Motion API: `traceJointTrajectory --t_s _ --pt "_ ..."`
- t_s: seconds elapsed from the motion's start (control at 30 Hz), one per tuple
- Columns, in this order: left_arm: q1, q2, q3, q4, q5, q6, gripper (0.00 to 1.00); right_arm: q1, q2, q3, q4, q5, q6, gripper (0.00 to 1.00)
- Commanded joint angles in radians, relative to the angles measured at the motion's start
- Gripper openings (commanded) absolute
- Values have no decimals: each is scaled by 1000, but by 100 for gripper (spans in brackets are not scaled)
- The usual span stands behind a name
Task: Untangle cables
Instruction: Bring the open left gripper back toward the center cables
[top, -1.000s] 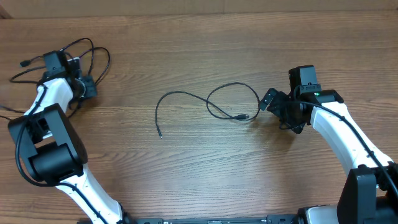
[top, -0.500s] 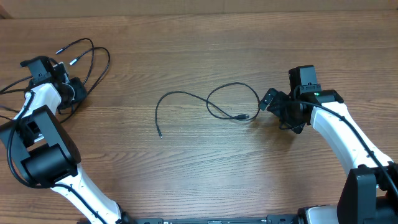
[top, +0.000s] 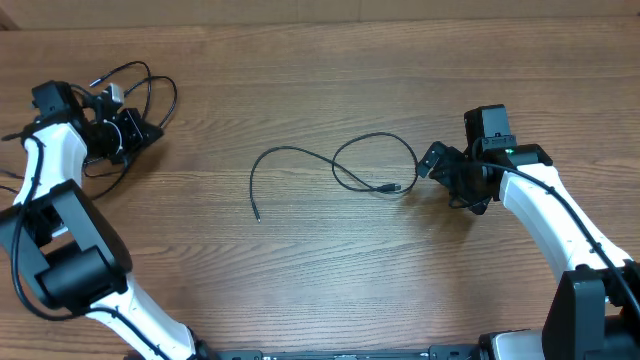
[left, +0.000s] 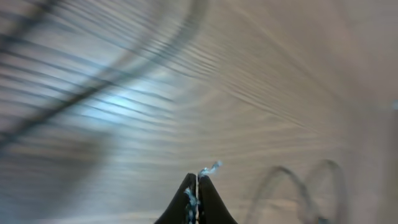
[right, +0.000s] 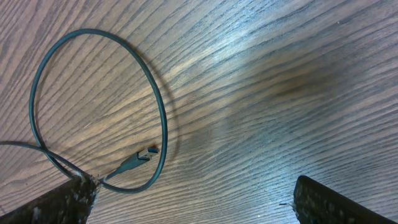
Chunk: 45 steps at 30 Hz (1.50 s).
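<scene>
Nearest us, the loose end of the long cable (top: 256, 214) lies alone on the counter (top: 330, 290), well apart from everything else. Follow it away and to the right and it curls into one loop that crosses over itself, with its small plug (top: 388, 187) lying inside the curl. The right tool (top: 428, 163) sits just beside that loop, spread wide and holding nothing. Its own camera shows the ring (right: 158, 106) and the plug (right: 138, 159) lying by the left finger. The danger, I'd say: clamp down at the crossing and it catches both strands, so a pull would cinch the loop instead of opening it, or the plug hooks the strand. Now far left, the second bunch of cables (top: 174, 98) is heaped in overlapping curls by the counter's edge, and the left tool (top: 140, 130) is right in among them. Its wrist view is smeared, but the fingers (left: 196, 194) look clenched tip to tip. I can't tell if a thin cord is pinched there. A hard tug from here could tighten those curls or drag the bunch off the edge.
</scene>
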Motion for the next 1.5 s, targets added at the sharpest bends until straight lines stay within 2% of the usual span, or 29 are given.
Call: traceJointTrajectory --t_s 0.0,0.2,0.5,0.6,0.73,0.83,0.9,1.0,1.1,1.13,1.2,1.27,1.47 --pt "-37 -51 26 -88 175 -16 10 -1 -10 19 5 -5 -3 100" --pt "-138 -50 -12 -165 43 -9 27 -1 -10 19 5 -5 -3 100" --pt "-347 -50 -86 -165 -210 -18 32 -1 -10 19 5 -5 -3 100" --pt "-414 -50 -117 -155 -245 -18 40 -1 -10 19 5 -5 -4 100" --pt "-494 -50 -169 -123 -352 -87 40 -1 -10 19 5 -5 -3 100" --pt "-539 -50 -201 -96 -418 -138 39 -1 -10 19 5 -5 -3 100" --pt "-564 -50 -224 -73 -443 -153 34 -1 -10 19 5 -5 -3 100" --pt "-587 -50 -242 -64 -469 -157 5 -1 -10 19 5 -5 -3 100" --pt "-601 -50 -254 -66 -480 -156 4 -1 -10 19 5 -5 -3 100" --pt "-604 -50 -258 -66 -482 -156 7 -1 -10 19 5 -5 -3 100" --pt "-609 -50 -268 -68 -487 -156 25 -1 -10 19 5 -5 -3 100" --pt "-610 -50 -277 -68 -486 -157 35 -1 -10 19 5 -5 -3 100" --pt "-613 -63 -260 -120 -348 -154 37 -1 -10 19 5 -5 -3 100"
